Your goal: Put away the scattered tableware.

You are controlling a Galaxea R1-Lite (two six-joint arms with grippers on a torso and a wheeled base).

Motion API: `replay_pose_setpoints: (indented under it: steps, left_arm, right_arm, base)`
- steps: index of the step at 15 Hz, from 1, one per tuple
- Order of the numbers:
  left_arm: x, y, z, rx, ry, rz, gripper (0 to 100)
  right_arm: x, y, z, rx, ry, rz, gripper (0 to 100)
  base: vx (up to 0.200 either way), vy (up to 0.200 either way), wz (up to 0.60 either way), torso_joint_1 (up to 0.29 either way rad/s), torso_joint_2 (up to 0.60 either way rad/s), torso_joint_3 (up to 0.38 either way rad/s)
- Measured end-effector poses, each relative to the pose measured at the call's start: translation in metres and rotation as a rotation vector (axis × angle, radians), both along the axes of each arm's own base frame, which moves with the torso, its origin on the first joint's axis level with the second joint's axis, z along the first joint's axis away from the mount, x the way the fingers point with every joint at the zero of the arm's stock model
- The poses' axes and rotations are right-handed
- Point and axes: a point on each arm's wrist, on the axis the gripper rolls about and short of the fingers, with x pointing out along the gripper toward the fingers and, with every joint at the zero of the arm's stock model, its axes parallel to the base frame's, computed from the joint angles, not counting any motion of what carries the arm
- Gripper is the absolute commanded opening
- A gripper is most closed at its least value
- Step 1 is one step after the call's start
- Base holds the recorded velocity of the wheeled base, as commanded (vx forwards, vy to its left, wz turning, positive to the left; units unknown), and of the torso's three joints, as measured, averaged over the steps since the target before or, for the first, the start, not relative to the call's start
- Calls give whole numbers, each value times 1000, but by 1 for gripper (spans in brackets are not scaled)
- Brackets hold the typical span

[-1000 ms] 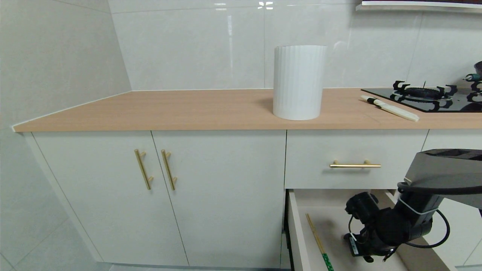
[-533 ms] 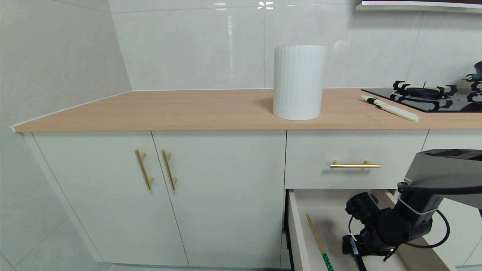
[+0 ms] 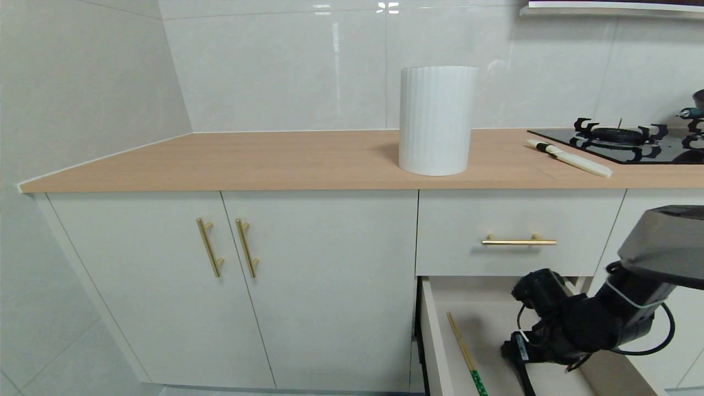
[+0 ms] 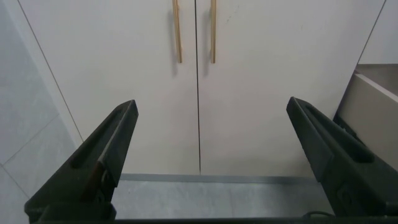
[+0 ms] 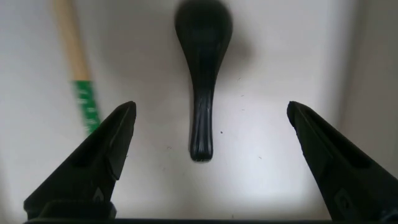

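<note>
My right gripper (image 5: 209, 111) hangs, fingers apart, over a small black spoon (image 5: 203, 74) lying in the open white drawer (image 3: 432, 335); left gripper (image 4: 210, 106) also apart.

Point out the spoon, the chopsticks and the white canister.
spoon (image 5: 203, 93): right wrist view, on the handle just below the bowl.
chopsticks (image 3: 464, 352): head view, on the wooden shaft.
canister (image 3: 436, 121): head view, on its ribbed side.
</note>
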Motion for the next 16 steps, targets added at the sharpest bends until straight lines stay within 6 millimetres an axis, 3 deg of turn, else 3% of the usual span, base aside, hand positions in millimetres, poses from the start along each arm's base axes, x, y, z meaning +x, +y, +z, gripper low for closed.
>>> replay_pose_setpoints:
  steps: [5, 9, 16]
  left_arm:
    - [0, 0, 0, 0, 0, 0, 100]
    - [0, 0, 0, -1, 0, 0, 100]
    - [0, 0, 0, -5, 0, 1, 100]
  right_arm:
    - [-27, -7, 72, 34, -52, 16, 100]
    - [-50, -9, 116, 41, -82, 38, 100]
    - [-84, -4, 155, 33, -115, 135, 100]
  base:
    - [0, 0, 0, 0, 0, 0]
    - [0, 0, 0, 0, 0, 0]
    - [-29, 0, 0, 1, 0, 1]
